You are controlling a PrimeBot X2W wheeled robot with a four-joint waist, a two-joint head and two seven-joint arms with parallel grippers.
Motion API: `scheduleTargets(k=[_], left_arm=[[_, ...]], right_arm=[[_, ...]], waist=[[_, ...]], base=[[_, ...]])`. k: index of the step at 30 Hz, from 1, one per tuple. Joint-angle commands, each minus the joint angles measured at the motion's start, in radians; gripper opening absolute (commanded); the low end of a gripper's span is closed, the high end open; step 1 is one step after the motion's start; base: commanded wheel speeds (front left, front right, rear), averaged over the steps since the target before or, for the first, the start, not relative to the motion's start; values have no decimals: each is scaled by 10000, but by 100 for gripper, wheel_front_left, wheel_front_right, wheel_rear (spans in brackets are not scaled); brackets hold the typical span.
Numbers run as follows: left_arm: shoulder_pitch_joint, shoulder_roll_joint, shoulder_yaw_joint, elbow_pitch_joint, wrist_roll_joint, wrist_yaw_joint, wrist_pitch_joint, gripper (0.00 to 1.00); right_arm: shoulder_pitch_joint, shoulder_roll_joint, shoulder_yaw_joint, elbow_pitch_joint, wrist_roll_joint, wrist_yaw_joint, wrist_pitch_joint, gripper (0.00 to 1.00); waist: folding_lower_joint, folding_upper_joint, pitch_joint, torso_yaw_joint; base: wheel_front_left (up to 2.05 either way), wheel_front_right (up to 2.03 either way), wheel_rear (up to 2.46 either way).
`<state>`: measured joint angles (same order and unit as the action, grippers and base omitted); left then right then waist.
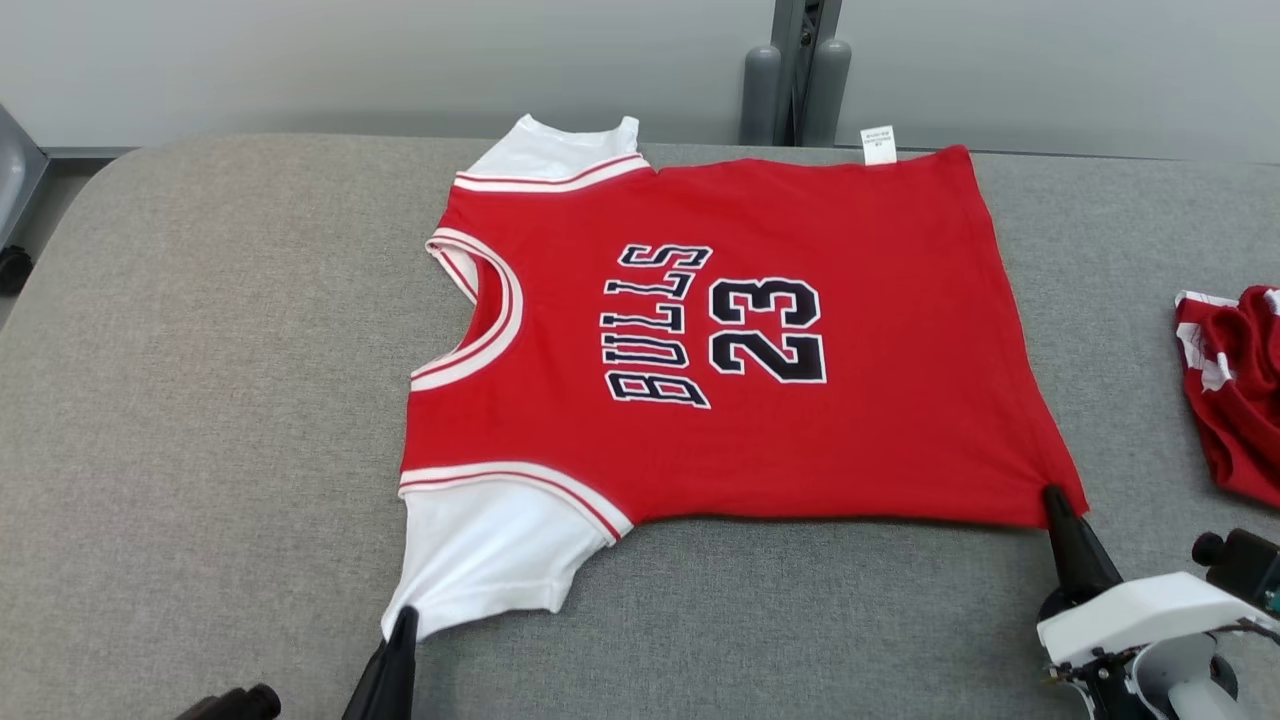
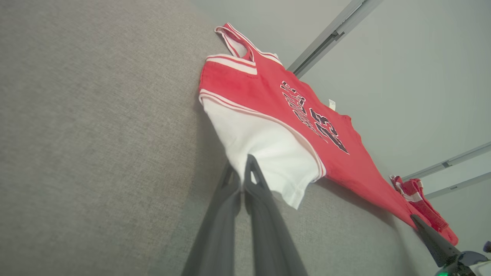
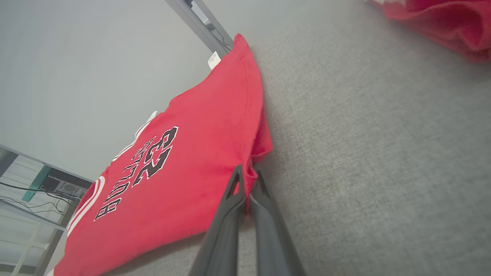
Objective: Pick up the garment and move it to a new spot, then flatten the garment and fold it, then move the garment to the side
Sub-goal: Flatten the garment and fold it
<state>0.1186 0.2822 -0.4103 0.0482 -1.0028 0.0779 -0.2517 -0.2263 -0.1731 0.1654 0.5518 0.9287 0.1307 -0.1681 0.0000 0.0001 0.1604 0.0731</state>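
The garment (image 1: 720, 340), a red jersey with white sleeves and dark lettering, lies spread flat on the grey padded table (image 1: 200, 400), neck toward the robot's left and hem toward its right. Its far edge runs close along the table's back edge, where a white care label (image 1: 878, 143) sticks out and the far sleeve reaches that edge. The near edge lies almost straight, with a band of bare table between it and the robot.

The left gripper (image 1: 400, 620) is pinched on the tip of the near white sleeve. In the left wrist view its two dark fingers (image 2: 264, 214) are pressed together, with the white cloth drawn to a point between them. The right gripper (image 1: 1055, 497) is clamped on the near hem corner. In the right wrist view red cloth is bunched between its closed fingers, and that corner is pulled out into a small peak.

Left of the garment the table is wide and bare out to its rounded corner. On the right there is a narrower bare strip, then a second red and white cloth (image 1: 1235, 390) lying crumpled, apart from the garment. Behind the table, grey posts (image 1: 795, 80) stand against a pale wall (image 1: 400, 60), just beyond the garment's far edge.
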Motion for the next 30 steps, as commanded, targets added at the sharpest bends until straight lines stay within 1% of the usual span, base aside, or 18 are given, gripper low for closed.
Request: scheduleTargets(k=[1,4,9,14,19,24,27,30], left_arm=[[252,162,-32,84,172,83,-63,0],[605,355,-134,178,404,215,-61,0],[1008,544,-151,130,491,400,-21,0],[1498,783,-164,-80,504,534,49,0],[1967,1006,-174,-392,393,650,196,0],[2329,1145,-169,-743,313,757,325,0],[2549,1155,-179,-880,228,879,407,0],[2674,1174,-242,-1035,141,911,524,0]], right_arm=[[363,-90,-129,-229,-295,1,-125,0],[967,51,-261,-632,-796,1,-60,0],[1732,308,-532,-1292,-1487,1,250,0],[2666,684,-1158,-2304,-2207,1,755,0],[3578,973,-1851,-3366,-2682,0,1372,0],[4350,1140,-2377,-4253,-2927,0,1958,0],[4647,1174,-2584,-4620,-2990,-1,2268,0],[4846,1196,-2709,-4780,-2924,-1,2591,0]], waist=[[0,-1,-97,36],[0,-1,-240,31],[0,-1,-386,-3],[0,-1,-560,-96],[0,-1,-659,-123],[0,-1,-655,-154],[0,-1,-685,-241],[0,-1,-761,-279]], base=[[0,0,0],[0,0,0],[0,0,0],[0,0,0],[0,0,0],[0,0,0],[0,0,0],[0,0,0]])
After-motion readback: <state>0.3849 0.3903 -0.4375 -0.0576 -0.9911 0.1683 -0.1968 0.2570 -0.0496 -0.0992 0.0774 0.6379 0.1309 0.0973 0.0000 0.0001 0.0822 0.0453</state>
